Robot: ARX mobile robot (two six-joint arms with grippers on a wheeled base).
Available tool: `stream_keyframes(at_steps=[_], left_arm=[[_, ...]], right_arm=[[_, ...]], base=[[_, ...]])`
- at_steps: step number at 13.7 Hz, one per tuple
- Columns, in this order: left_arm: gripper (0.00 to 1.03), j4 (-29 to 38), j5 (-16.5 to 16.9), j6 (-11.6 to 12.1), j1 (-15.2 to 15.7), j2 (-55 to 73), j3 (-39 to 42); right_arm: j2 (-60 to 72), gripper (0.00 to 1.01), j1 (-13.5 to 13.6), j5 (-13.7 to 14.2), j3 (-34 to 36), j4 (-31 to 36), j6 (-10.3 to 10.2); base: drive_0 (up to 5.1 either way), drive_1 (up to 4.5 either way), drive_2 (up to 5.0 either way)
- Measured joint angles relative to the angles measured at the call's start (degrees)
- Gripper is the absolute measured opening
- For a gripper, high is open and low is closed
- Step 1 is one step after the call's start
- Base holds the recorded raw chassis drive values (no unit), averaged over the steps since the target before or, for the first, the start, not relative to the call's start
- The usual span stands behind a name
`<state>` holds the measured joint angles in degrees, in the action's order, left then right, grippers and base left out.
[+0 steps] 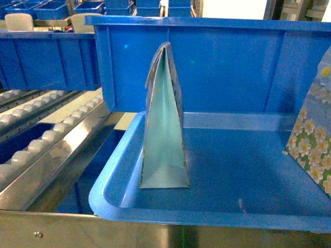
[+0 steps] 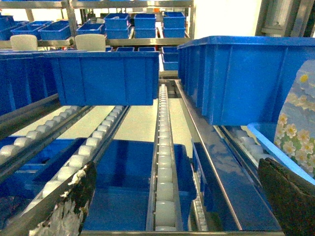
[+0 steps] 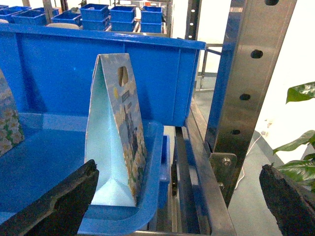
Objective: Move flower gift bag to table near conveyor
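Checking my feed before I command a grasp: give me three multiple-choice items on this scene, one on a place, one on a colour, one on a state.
1. The upright gift bag in the middle of the head view stands:
A on the floor; B in the blue tray; C on a chair.
2. Its side panel facing the head camera is:
A pale teal; B red; C black.
3. The left gripper and right gripper are:
A both shut on bags; B left shut, right open; C both open.
Answers: 1 B, its base rests on the tray floor. 2 A, the panel is plain pale teal. 3 C, each wrist view shows jaws wide apart, holding nothing.
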<state>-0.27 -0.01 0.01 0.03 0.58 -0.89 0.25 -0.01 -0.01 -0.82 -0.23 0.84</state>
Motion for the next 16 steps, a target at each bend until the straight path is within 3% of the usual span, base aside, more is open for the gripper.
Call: stream_keyframes(at_steps=[12, 14, 16], left_arm=[[0.98, 0.00, 0.17, 0.00, 0.00, 0.04, 0.00], [0.98, 8.26, 4.66, 0.09, 0.48, 6.58, -0.09], [0.98, 24.09, 6.56, 0.00, 0.31, 23.63, -3.06]], right_arm=[[0.09, 0.98, 0.00, -0.09, 0.00, 0.15, -0.20], [9.07, 0.98, -2.25, -2.51, -0.07, 10.75, -0.26], [24.98, 0.98, -2.99, -5.38, -3.67, 22.91, 0.28]], base=[[0.0, 0.00, 0.0], [0.0, 0.00, 0.0], [0.0, 0.00, 0.0]])
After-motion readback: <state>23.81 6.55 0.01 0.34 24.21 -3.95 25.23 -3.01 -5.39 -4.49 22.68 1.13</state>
